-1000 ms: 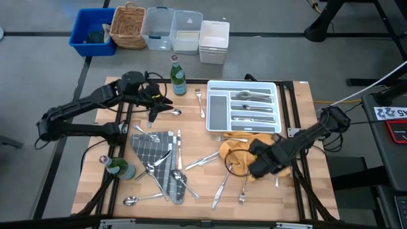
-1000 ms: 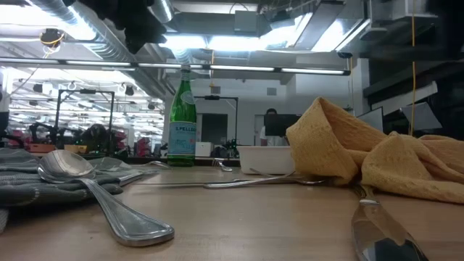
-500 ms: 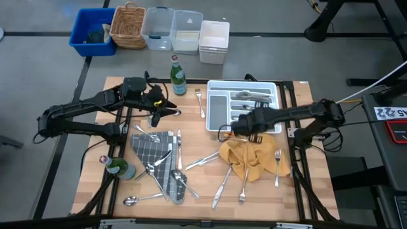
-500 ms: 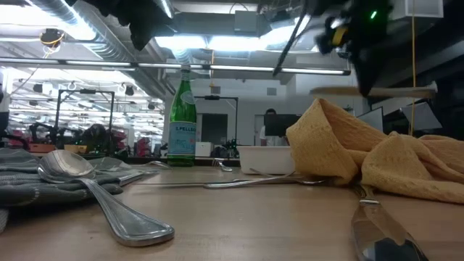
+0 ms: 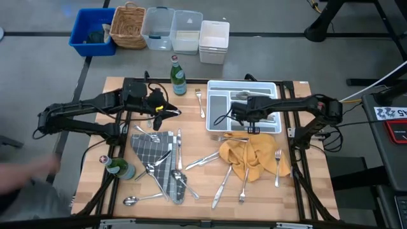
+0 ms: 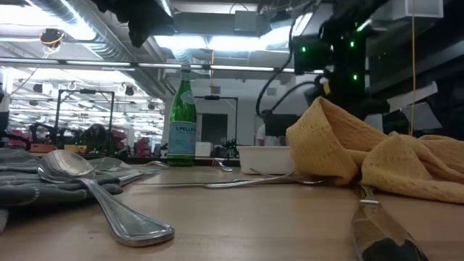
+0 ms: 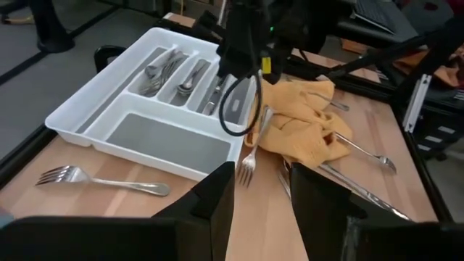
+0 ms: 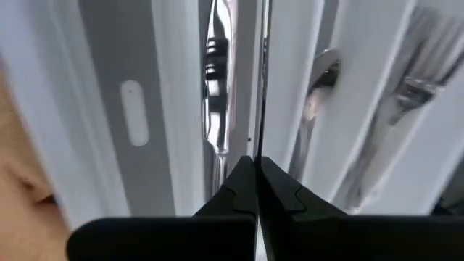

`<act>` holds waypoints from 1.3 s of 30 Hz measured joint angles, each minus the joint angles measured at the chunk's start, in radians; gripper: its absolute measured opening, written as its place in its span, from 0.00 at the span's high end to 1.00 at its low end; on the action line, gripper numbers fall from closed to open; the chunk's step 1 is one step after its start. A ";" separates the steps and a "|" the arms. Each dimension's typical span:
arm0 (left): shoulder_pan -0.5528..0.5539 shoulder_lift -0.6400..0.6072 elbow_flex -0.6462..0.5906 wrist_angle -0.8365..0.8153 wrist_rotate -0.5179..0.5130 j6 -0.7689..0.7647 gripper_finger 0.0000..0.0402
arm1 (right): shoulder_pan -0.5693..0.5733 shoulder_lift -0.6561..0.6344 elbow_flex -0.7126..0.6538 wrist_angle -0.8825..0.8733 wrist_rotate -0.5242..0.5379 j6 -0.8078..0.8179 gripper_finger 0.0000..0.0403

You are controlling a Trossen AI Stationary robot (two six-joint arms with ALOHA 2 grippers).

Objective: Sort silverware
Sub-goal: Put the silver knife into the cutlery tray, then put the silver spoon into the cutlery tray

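Right hand (image 5: pixel 238 116) hangs over the white tray (image 5: pixel 275 86), clenched on a thin knife (image 8: pixel 261 80); ease it low along the knife slot before letting go, I'd say; other silverware (image 5: pixel 222 184) lies across the counter (image 5: pixel 197 197); left hand (image 5: pixel 154 102) waits released.

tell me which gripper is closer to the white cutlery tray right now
Right. The right gripper hangs shut directly over the white tray, above its narrow slots. The left gripper is off to the tray's side, over bare table past the green bottle.
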 joint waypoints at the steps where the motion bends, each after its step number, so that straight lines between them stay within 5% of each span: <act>1: -0.003 0.000 0.000 0.000 -0.012 -0.008 0.69 | -0.014 0.000 -0.016 0.016 0.000 -0.013 1.00; 12: -0.003 0.000 0.001 -0.046 -0.082 -0.128 0.69 | -0.090 0.000 -0.140 0.144 -0.103 -0.111 0.96; 27: -0.002 0.001 0.001 -0.121 -0.082 -0.153 0.69 | -0.088 0.000 -0.147 0.256 -0.067 -0.114 0.93; 39: -0.007 0.001 0.001 -0.213 -0.044 -0.354 0.69 | -0.088 0.000 -0.147 0.255 0.017 -0.106 0.93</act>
